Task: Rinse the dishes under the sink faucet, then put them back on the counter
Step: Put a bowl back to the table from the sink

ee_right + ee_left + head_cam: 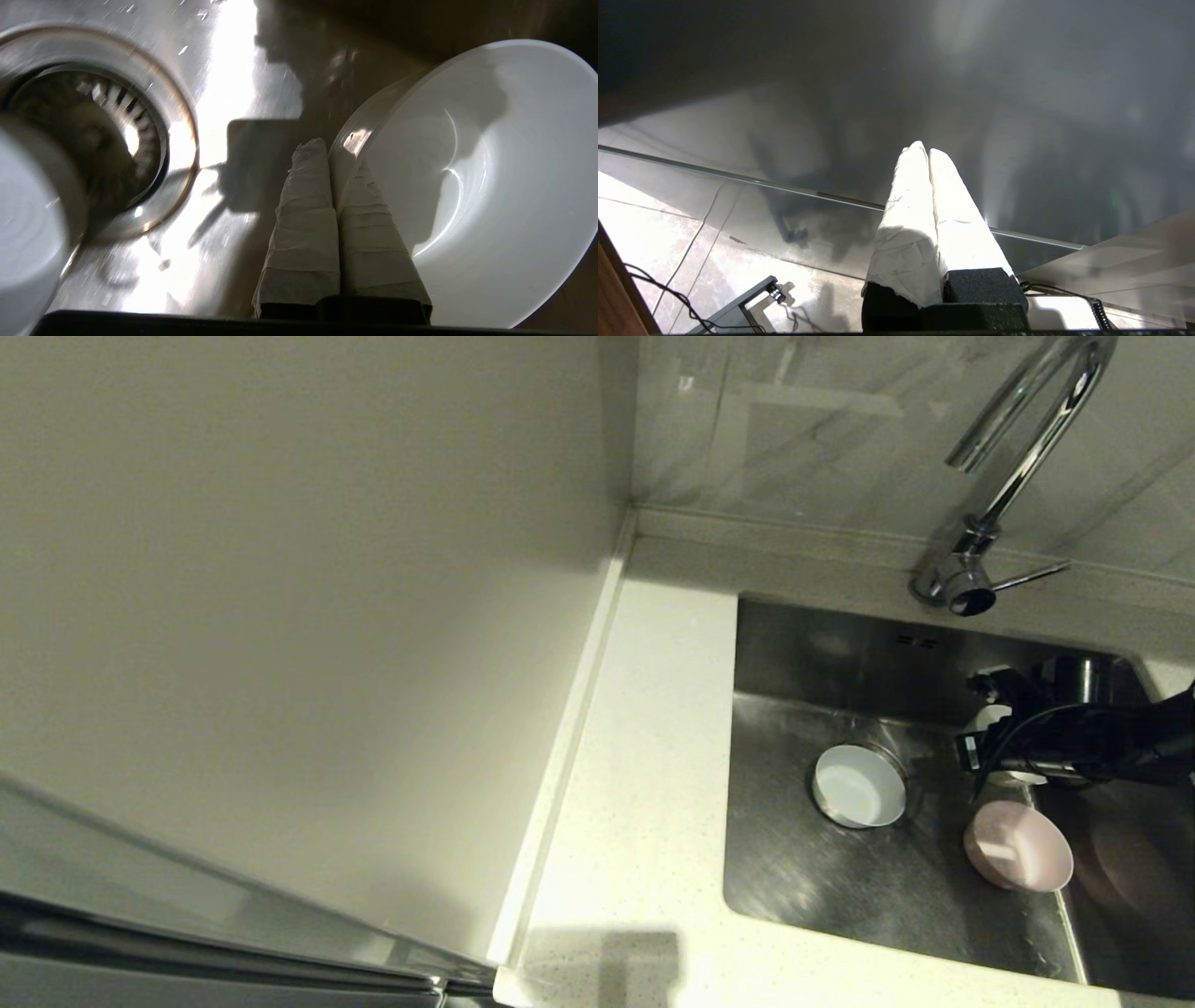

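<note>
In the head view the right end effector (pixel 1004 747) sits in the sink (pixel 840 887) right of the blue bowl (pixel 859 787); its wrist view shows it pinching the white bowl (pixel 486 186)'s rim, so lift level toward the faucet (pixel 1018 457).

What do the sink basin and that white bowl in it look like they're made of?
The sink looks like brushed stainless steel: grey, with fine streaks and blurry reflections. The white bowl, pinched at its rim by the right hand, is smooth and glossy inside, with a silvery outer side; glazed ceramic or coated metal, hard to say which.
</note>
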